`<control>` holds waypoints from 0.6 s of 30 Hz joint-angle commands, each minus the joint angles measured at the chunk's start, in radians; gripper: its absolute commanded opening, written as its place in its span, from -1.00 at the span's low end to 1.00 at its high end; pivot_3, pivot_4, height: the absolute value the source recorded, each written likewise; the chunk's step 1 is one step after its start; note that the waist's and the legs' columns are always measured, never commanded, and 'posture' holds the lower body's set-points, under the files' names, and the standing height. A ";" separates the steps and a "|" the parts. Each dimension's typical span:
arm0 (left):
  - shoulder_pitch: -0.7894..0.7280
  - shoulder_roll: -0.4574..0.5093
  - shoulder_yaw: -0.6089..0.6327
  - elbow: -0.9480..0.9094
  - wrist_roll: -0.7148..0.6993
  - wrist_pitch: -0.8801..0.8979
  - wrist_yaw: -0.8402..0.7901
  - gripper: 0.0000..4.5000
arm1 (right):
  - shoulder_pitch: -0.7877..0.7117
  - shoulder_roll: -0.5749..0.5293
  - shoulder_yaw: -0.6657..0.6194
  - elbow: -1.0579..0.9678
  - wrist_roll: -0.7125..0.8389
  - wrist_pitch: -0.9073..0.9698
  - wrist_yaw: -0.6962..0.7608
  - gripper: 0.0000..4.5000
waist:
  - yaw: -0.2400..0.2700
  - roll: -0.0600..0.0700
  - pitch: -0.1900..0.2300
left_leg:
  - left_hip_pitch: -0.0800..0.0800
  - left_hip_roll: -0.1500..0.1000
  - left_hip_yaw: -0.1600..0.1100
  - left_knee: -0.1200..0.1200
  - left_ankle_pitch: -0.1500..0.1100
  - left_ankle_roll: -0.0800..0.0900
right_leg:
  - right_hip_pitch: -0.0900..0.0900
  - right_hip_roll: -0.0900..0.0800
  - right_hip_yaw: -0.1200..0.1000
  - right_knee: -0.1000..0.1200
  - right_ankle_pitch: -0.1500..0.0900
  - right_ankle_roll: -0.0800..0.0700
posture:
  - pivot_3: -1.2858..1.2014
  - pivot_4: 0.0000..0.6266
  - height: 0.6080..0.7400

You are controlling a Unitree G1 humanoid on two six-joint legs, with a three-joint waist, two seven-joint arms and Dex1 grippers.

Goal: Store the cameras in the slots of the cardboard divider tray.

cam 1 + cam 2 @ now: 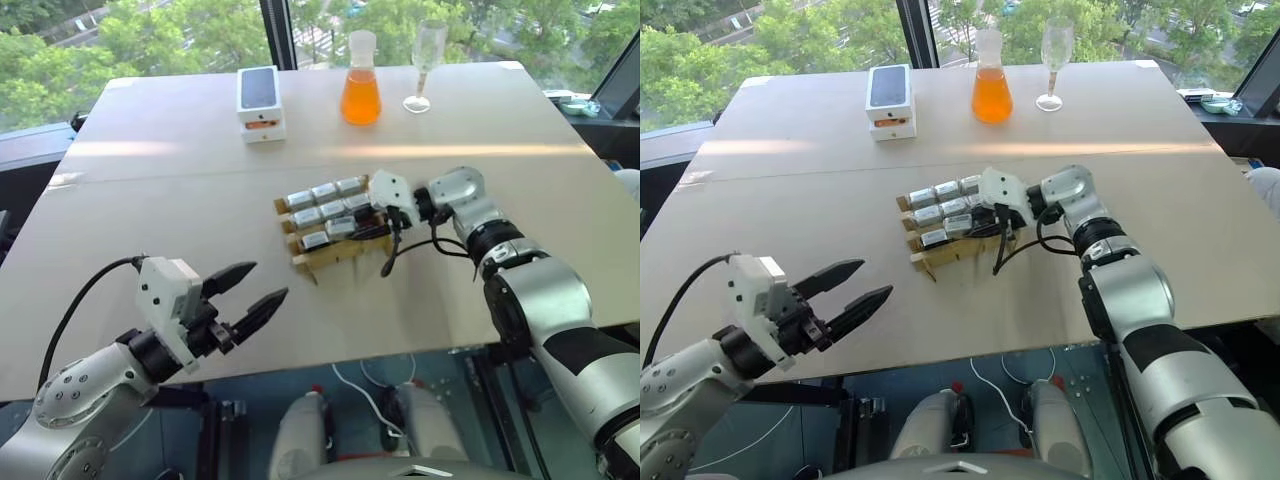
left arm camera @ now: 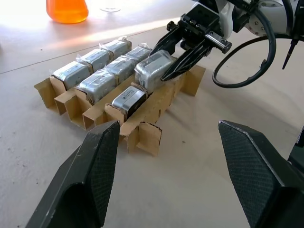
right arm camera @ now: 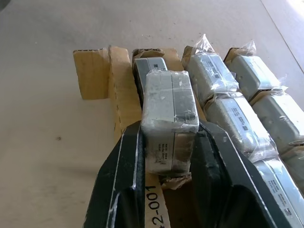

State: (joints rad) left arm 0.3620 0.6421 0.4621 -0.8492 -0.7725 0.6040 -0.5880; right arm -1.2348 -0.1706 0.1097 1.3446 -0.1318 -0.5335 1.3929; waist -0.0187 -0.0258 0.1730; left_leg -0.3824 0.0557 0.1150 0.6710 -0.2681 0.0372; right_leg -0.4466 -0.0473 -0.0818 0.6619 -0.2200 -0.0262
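Observation:
The cardboard divider tray (image 1: 312, 262) lies mid-table with several silver-grey cameras (image 1: 322, 191) wrapped in clear film sitting in its slots. My right gripper (image 1: 352, 228) reaches in from the right and is shut on one more camera (image 3: 170, 114). It holds this camera tilted just above the front row, over a slot whose neighbour holds a camera (image 2: 128, 99). Its black fingers (image 3: 118, 180) clamp the camera's two sides. My left gripper (image 1: 265, 282) hovers open near the table's front edge, left of the tray, with nothing between its fingers.
A white phone box (image 1: 260, 100), a flask of orange liquid (image 1: 360, 90) and a wine glass (image 1: 425, 65) stand at the far side of the table (image 1: 150, 200). A black cable (image 1: 400, 255) loops from the right wrist beside the tray.

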 commanded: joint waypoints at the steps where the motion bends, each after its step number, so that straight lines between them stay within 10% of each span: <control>1: -0.001 0.007 0.008 -0.024 -0.013 -0.019 0.004 0.51 | -0.015 -0.005 0.016 -0.007 -0.038 -0.044 -0.033 -0.65 | 0.000 0.000 0.000 | 0.000 0.000 0.000 0.000 0.000 0.000 | 0.000 0.000 0.000 0.000 0.000 0.000 | 0.03 -0.52 1.00; 6: -0.013 0.007 -0.001 -0.021 -0.013 -0.017 0.010 0.51 | -0.020 -0.016 0.019 -0.001 -0.059 -0.042 -0.047 -0.65 | 0.000 0.000 0.000 | 0.000 0.000 0.000 0.000 0.000 0.000 | 0.000 0.000 0.000 0.000 0.000 0.000 | 0.03 -0.52 1.00; 13: -0.052 0.010 -0.021 -0.003 -0.012 -0.015 0.009 0.51 | -0.026 -0.018 0.000 -0.002 -0.065 -0.039 -0.103 0.88 | 0.000 0.000 0.000 | 0.000 0.000 0.000 0.000 0.000 0.000 | 0.000 0.000 0.000 0.000 0.000 0.000 | 0.03 -0.52 1.00; 18: -0.078 0.012 -0.041 0.011 -0.009 -0.014 0.008 0.51 | -0.036 -0.027 -0.011 -0.005 -0.056 -0.038 -0.096 0.98 | -0.002 0.000 0.000 | 0.000 0.000 0.000 0.000 0.000 0.000 | 0.000 0.000 0.000 0.000 0.000 0.000 | 0.03 -0.52 1.00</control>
State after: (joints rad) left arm 0.2901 0.6439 0.4215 -0.8364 -0.7747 0.6039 -0.5806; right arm -1.2382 -0.1852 0.1219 1.3537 -0.2064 -0.5691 1.2991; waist -0.0204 -0.0254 0.1732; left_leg -0.3826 0.0558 0.1148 0.6707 -0.2680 0.0371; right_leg -0.4467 -0.0470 -0.0820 0.6617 -0.2200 -0.0262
